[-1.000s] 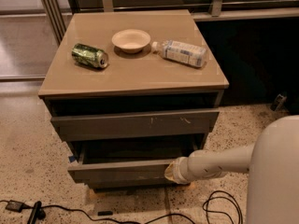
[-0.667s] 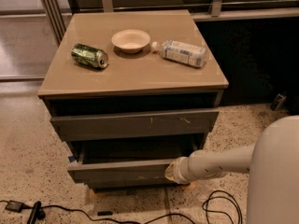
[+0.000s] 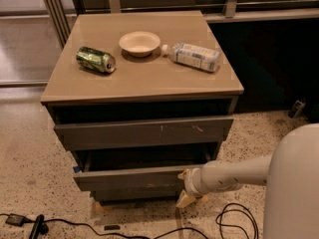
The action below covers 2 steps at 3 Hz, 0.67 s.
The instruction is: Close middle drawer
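On the cabinet top (image 3: 149, 81) lay a green can (image 3: 95, 59) with unreadable print, then a pale bowl (image 3: 139, 43), then a bottle (image 3: 192, 57) whose label was illegible. At lower centre the middle drawer (image 3: 129, 178) stood partly pulled out. The gripper (image 3: 186, 188) sat against the right end of its front. It was not grasping but released.

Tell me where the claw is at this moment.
In the camera view the claw sits low, right of centre, at the front of the middle drawer, near its right end, below the scratched drawer front.
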Each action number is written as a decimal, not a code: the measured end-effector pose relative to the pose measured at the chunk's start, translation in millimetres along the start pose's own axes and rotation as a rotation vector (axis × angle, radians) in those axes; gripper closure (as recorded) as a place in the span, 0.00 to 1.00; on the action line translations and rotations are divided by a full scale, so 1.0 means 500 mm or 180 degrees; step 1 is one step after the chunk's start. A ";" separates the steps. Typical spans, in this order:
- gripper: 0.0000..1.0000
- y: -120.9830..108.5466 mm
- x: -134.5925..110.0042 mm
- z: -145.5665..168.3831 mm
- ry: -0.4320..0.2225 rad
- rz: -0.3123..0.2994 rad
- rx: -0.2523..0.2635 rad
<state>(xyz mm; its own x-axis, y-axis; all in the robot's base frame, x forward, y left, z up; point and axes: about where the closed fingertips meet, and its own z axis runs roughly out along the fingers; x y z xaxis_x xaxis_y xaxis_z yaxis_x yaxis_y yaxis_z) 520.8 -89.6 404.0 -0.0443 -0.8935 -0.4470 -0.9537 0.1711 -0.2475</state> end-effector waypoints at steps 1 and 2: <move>0.00 0.000 0.000 0.000 0.0000 0.0000 0.0000; 0.00 0.000 0.000 0.000 0.0000 0.0000 0.0000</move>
